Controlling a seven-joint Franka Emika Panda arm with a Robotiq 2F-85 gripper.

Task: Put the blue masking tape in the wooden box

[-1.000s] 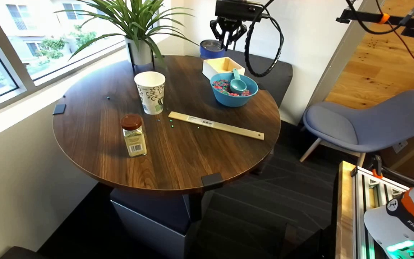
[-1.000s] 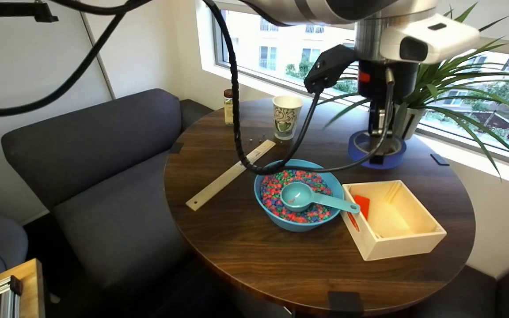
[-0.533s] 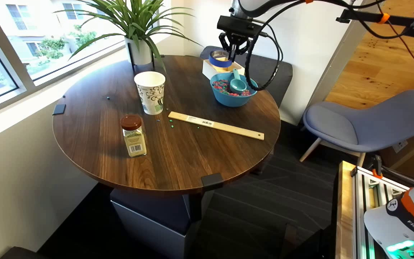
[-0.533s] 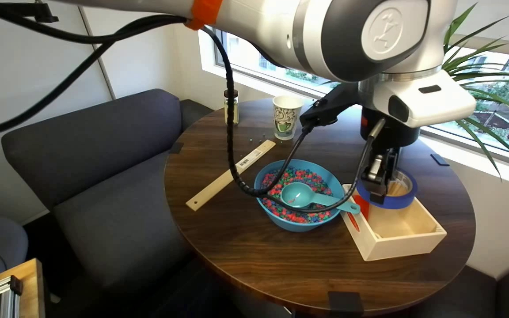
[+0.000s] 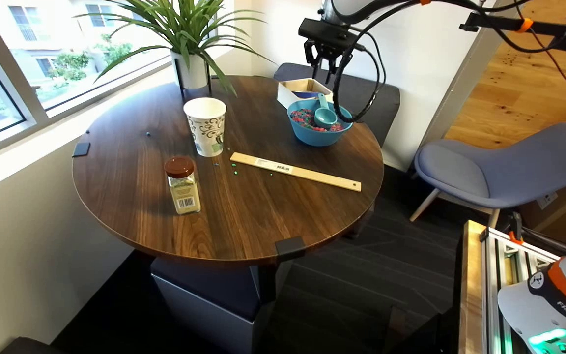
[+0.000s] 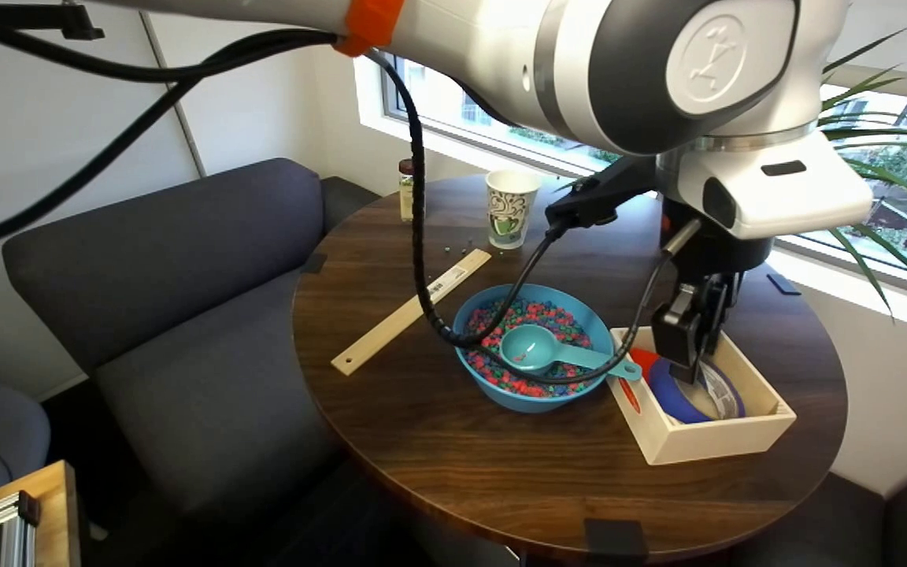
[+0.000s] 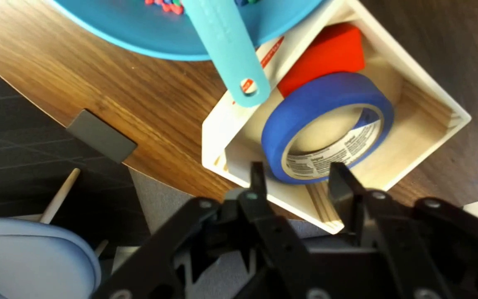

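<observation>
Placement is appearing complete: the blue masking tape [image 7: 301, 110] is lying, seemingly tilted, inside the wooden box [image 6: 713, 441], beside or partly over a red rectangular piece [image 7: 326, 56]; the views are not settling which. The gripper [image 7: 298, 171] is hanging above the box, its jaws standing apart and gripping nothing. Remaining work, by judgement, is amounting only to withdrawing the gripper upward without catching the tape or the box rim.

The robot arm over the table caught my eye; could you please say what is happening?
The robot arm is there to put the blue masking tape in the wooden box, which looks done: the tape lies inside. Its gripper hangs open over the box, holding nothing. A blue bowl with a scoop stands beside the box.
</observation>
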